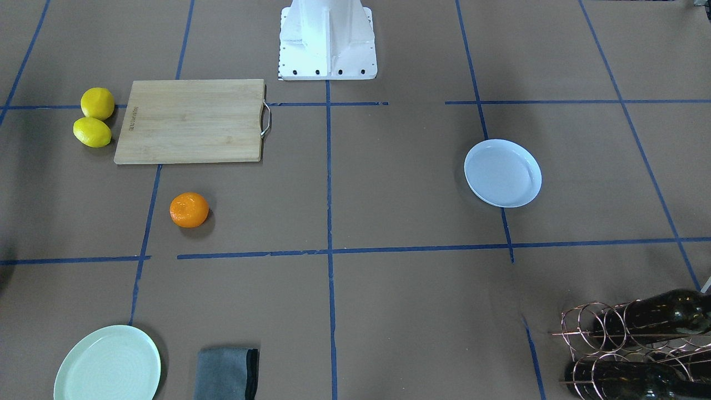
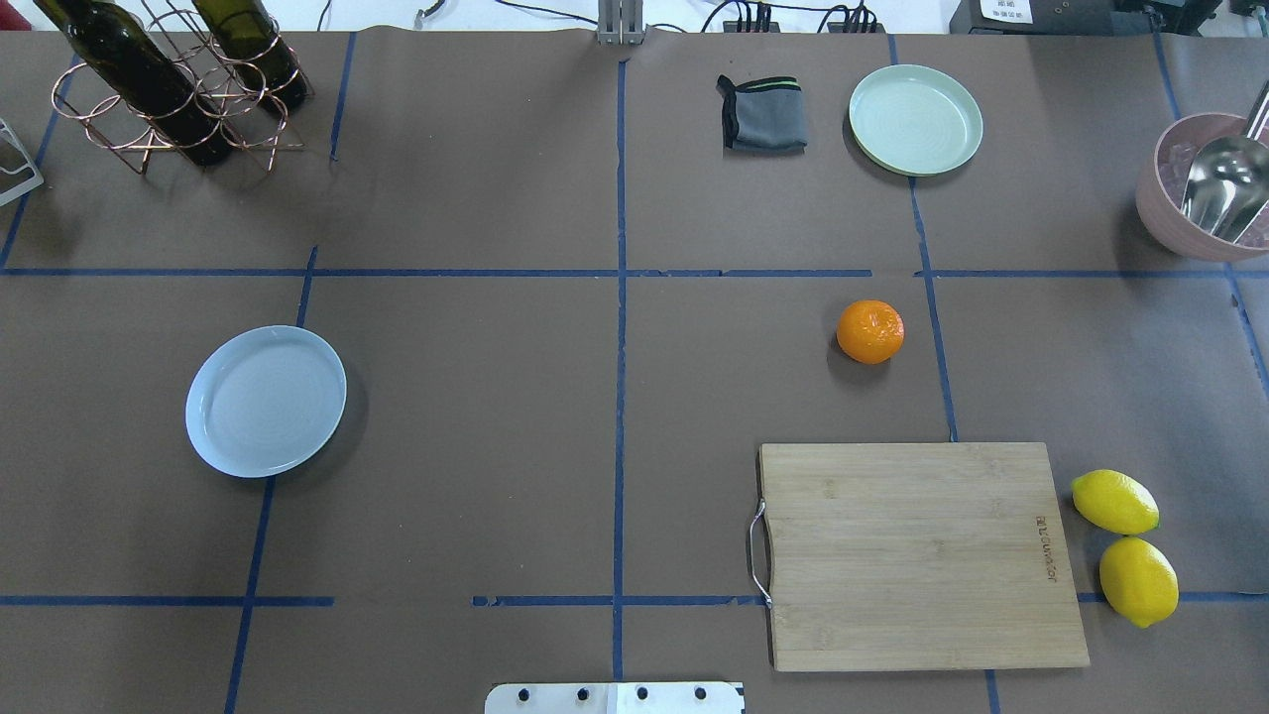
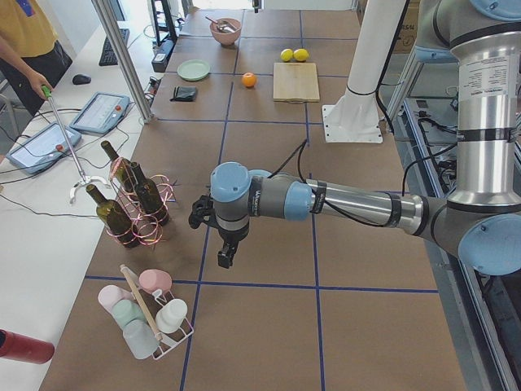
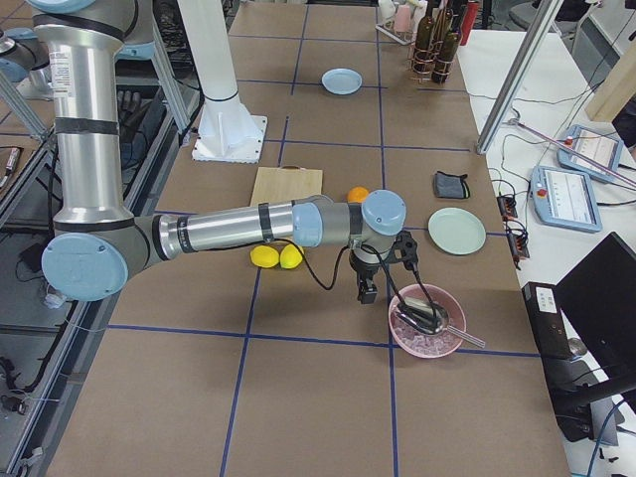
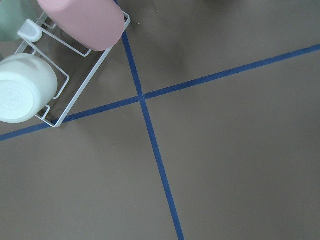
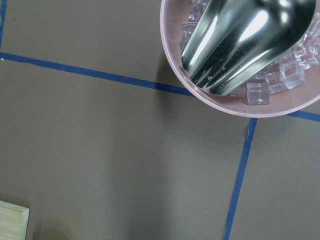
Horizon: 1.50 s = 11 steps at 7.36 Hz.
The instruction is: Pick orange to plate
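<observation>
The orange (image 2: 870,331) lies alone on the brown table, just beyond the cutting board; it also shows in the front view (image 1: 189,210). The pale bluish-white plate (image 2: 266,401) sits empty on the opposite half of the table (image 1: 502,173). Neither gripper appears in the overhead or front view. In the left side view my left gripper (image 3: 224,257) hangs over the table's end near a cup rack, far from the plate. In the right side view my right gripper (image 4: 366,290) hangs beside a pink bowl, a short way from the orange (image 4: 358,194). I cannot tell whether either gripper is open or shut.
A wooden cutting board (image 2: 922,553) has two lemons (image 2: 1125,535) beside it. A mint-green plate (image 2: 915,119) and a folded grey cloth (image 2: 761,113) lie farther off. A pink bowl (image 2: 1180,213) holds ice and a scoop. A wire rack with bottles (image 2: 169,89) and a cup rack (image 5: 65,65) stand on the plate's side.
</observation>
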Each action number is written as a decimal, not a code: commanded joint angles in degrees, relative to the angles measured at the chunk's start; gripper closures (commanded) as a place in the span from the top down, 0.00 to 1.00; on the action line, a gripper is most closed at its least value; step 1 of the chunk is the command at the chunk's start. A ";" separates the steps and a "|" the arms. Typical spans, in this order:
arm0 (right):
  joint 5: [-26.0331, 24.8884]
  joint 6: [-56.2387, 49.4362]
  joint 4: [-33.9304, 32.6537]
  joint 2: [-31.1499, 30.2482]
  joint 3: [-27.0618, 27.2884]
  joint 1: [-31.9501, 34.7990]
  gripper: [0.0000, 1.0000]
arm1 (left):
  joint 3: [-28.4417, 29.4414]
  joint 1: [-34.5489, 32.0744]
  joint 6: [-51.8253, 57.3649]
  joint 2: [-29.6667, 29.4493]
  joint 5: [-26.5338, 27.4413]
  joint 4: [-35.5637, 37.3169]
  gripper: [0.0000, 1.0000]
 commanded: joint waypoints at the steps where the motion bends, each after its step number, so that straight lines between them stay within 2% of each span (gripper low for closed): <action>1: 0.04 0.03 0.12 -0.14 0.05 0.10 1.00 | -0.49 0.52 0.34 -0.86 -0.22 -0.37 1.00; 3: 0.04 0.03 0.38 -0.14 -0.12 0.01 1.00 | -1.02 1.31 -0.45 -1.31 -0.04 0.07 1.00; 5: 0.39 0.20 0.38 -0.14 -0.56 0.01 1.00 | -0.67 1.67 0.43 0.44 -0.12 -3.18 1.00; 6: 0.48 0.20 0.38 -0.57 -0.39 0.01 1.00 | -0.76 3.23 -0.96 0.27 -9.70 -3.27 1.00; 7: 1.35 0.20 0.47 -0.58 -0.30 -0.08 1.00 | -0.59 8.99 -9.85 -0.42 -15.89 -5.45 1.00; 8: 2.93 0.03 0.55 -0.49 -0.04 -0.60 1.00 | -1.11 15.75 -25.43 -0.60 -9.08 -15.65 1.00; 9: 2.86 0.20 0.64 -0.49 0.32 -1.74 1.00 | -0.68 24.00 -41.68 -0.61 -3.18 -28.54 1.00; 10: 2.59 0.03 0.64 -0.23 0.23 -2.88 1.00 | -0.15 32.87 -55.68 -0.61 2.28 -37.72 1.00; 11: 2.68 0.12 0.56 -0.23 0.23 -2.98 1.00 | -0.15 38.18 -62.60 -0.61 7.46 -39.46 1.00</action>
